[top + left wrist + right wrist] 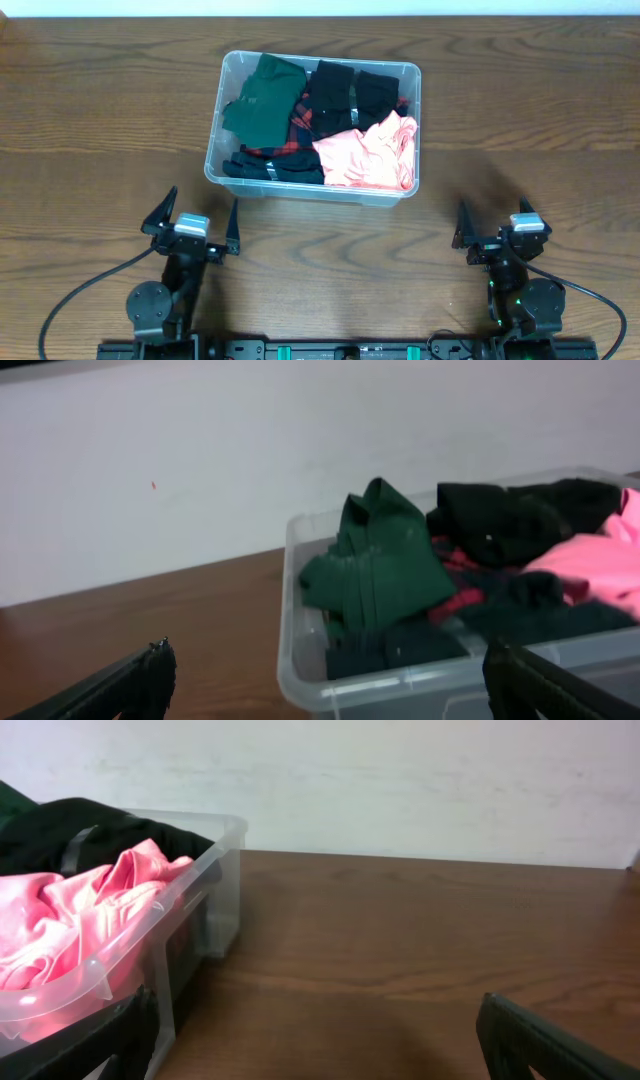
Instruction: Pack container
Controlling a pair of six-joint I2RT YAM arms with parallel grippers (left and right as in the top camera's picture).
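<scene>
Wood-grain bench (100, 120), white wall (200, 460) behind it. Black cables (70, 300) loop out from both arm bases at the near edge. A strip of bench wood lies btwn each arm and the bin's front wall.

Left jaws: spread wide, holding nothing. The two dark fingers (140, 680) sit in the lower corners of the left wrist view. Right jaws: also spread, holding nothing, fingers (530, 1040) low in the right wrist view.

The container (300, 190) sits mid-bench, toward the far side, ahead of both arms and touching neither. Overhead, its front-left corner is near the left jaws, just fwd and inward of them. The right jaws are further off, to the outside of the front-right corner. From the left wrist cam the container (400, 685) fills the right half, its near rim spanning much of the gap btwn the fingers. From the right wrist cam the container (215, 830) is at far left, with the left-hand finger overlapping its near wall in the picture.

Look: clear colourless plastic, rectangular, rounded corners, thick rim, upright. Packed w/ clothes:
- green garment (262, 95) at back-left, poking above the rim
- black garments (345, 90) across the back
- pink garment (365, 150) at front-right, bunched up
- red/black plaid cloth (300, 125) in the middle
- dark piece w/ grey strip (270, 170) at front-left
</scene>
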